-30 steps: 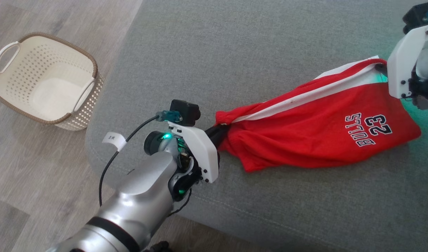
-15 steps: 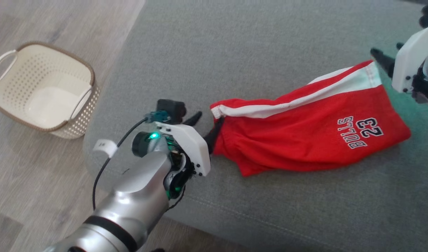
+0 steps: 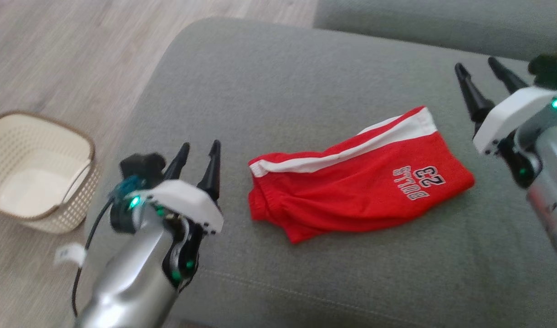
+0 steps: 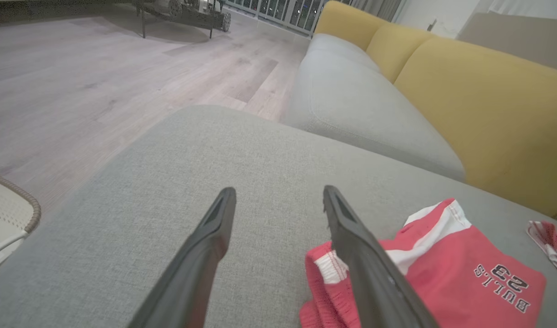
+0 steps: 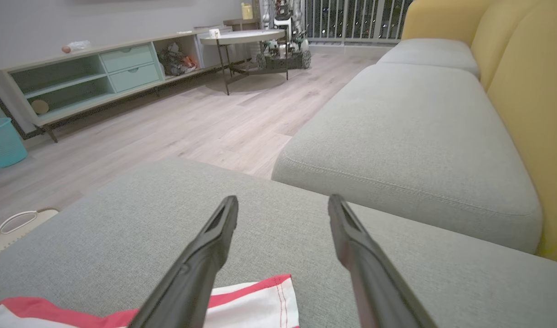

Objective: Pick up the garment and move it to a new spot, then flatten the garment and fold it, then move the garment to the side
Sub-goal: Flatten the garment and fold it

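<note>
Bunched and only half flat in the middle of the grey sofa cushion (image 3: 278, 91): the red garment (image 3: 351, 191), waistband toward the cushion's left edge, printed leg toward the right. Spread wide and empty, clear of the cloth on either side: left gripper (image 3: 200, 146) and right gripper (image 3: 477, 64). Probable trouble at the next grasp: pinching both layers at the gathered waistband, pulling creases in rather than out, or dragging the loose fabric off the left edge toward the basket (image 3: 41, 218).
</note>
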